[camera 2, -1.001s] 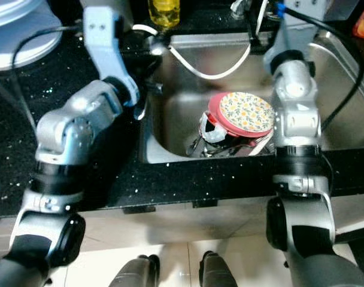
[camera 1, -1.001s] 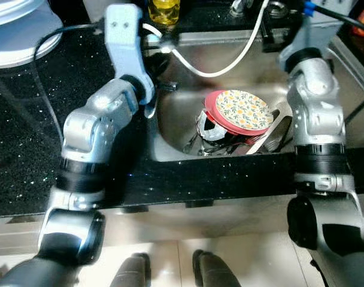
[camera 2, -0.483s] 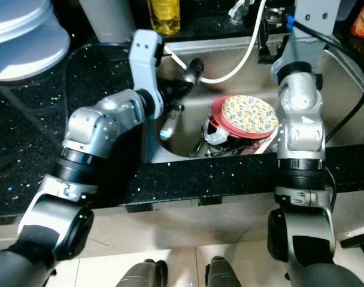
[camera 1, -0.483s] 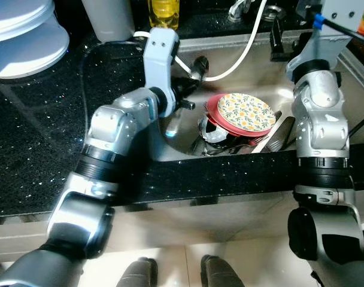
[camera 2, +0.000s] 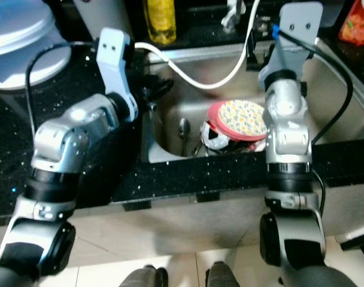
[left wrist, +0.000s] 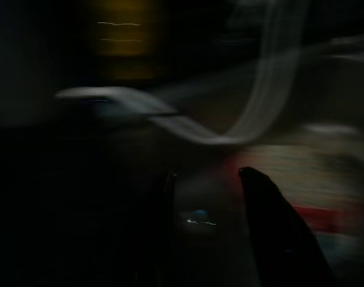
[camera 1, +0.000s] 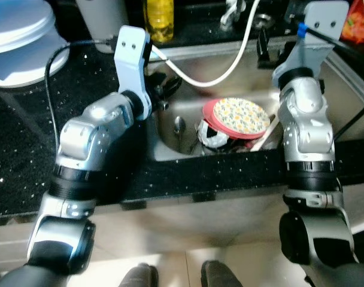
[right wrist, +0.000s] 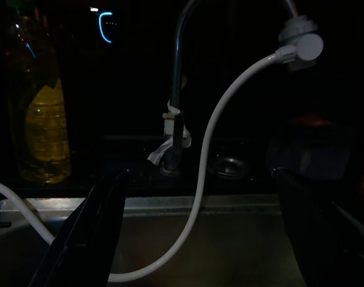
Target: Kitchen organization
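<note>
On the counter [camera 1: 26, 149] at far left stands a white tub [camera 1: 17, 33]; the left gripper [camera 1: 164, 89] hangs over the sink [camera 1: 188, 57] at its near-left rim, its fingers [left wrist: 272, 227] parted on nothing, so this looks like the move back left, away from the dishes. In the basin lie a spoon [camera 1: 178, 124] and a floral plate [camera 1: 240, 115] on a heap of dishes. The right gripper [right wrist: 197, 239] hovers spread wide toward the tap [right wrist: 177, 72] and hose [camera 1: 215, 69]; next, the left one must go back left over the counter.
</note>
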Available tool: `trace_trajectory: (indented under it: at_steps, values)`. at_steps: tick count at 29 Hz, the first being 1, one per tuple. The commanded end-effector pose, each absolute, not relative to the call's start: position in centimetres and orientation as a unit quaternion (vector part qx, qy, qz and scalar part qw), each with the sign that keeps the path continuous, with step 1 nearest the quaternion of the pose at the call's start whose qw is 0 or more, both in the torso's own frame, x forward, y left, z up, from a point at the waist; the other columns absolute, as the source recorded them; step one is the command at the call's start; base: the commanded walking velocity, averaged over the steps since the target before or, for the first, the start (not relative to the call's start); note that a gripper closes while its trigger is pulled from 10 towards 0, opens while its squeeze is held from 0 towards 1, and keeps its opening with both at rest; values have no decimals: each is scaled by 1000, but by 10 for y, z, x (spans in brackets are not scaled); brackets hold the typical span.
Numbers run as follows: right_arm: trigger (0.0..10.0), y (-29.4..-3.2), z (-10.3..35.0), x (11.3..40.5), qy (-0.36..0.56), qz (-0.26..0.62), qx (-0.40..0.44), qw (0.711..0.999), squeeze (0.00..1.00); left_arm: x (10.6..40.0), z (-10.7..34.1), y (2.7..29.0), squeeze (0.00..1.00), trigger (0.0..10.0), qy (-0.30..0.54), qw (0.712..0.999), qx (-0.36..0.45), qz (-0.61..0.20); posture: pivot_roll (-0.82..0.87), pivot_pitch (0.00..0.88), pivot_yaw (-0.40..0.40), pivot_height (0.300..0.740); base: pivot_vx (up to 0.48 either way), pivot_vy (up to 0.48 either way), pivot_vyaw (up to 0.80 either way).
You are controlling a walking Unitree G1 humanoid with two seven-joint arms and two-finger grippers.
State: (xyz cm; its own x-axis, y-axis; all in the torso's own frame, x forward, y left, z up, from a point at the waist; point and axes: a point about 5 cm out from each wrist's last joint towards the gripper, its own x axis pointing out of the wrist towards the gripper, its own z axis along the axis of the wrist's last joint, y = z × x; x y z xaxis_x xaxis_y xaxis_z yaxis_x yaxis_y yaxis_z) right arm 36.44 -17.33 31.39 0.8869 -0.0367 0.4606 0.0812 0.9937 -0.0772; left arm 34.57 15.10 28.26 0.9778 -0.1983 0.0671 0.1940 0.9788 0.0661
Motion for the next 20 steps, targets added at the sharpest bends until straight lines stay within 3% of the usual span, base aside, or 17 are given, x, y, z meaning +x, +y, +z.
trace_trajectory:
  at_steps: [1,2,3,6,8,9,13,20]
  values:
    - [10000,-170,311,365,-234,-23,-42,971,0,342,271,201,0,10000,-6,997,44,63,73,26,40,740,0,0,0]
    - [10000,-169,310,366,-232,-22,-42,971,0,339,267,216,361,10000,6,994,34,99,86,21,36,740,0,0,0]
    - [10000,-169,310,366,-231,-20,-42,972,0,335,264,228,1000,10000,10,991,29,129,94,20,33,740,0,0,0]
    - [10000,-168,308,367,-229,-17,-41,972,0,321,256,267,1000,10000,30,975,35,219,109,18,25,740,0,0,0]
    - [10000,-168,308,368,-228,-17,-41,973,0,317,255,275,1000,10000,31,969,38,244,109,18,25,740,0,0,0]
    - [10000,-168,307,369,-227,-17,-42,973,0,311,251,288,0,10000,35,957,35,286,109,18,25,740,0,0,0]
    - [10000,-168,306,370,-225,-17,-42,973,0,294,238,318,0,10000,54,925,7,377,114,19,19,740,0,0,0]
    - [10000,-169,305,370,-221,-15,-45,974,0,271,231,361,0,10000,79,883,-5,462,110,33,15,740,0,0,0]
